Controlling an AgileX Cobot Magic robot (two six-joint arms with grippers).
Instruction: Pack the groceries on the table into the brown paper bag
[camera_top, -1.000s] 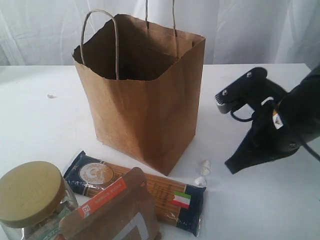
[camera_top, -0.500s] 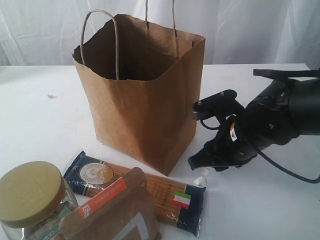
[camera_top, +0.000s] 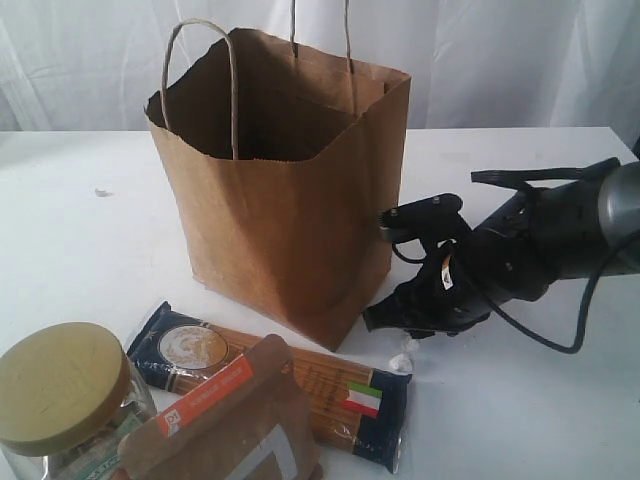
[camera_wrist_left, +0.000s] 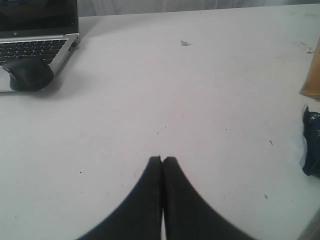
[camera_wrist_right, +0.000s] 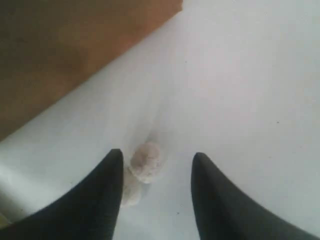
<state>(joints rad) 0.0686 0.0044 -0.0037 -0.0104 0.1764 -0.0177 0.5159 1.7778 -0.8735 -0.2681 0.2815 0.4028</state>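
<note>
The bag stands upright, mouth open for loading, with jar, pouch and spaghetti unpacked on the tabletop before it; the right pincer, released, straddles a small white lump by the bag's base, apparently to seize it; the left pincer is clenched, idle.

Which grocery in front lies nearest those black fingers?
The spaghetti pack: its blue flag end lies by the fingers; pouch and jar sit farther left.
</note>
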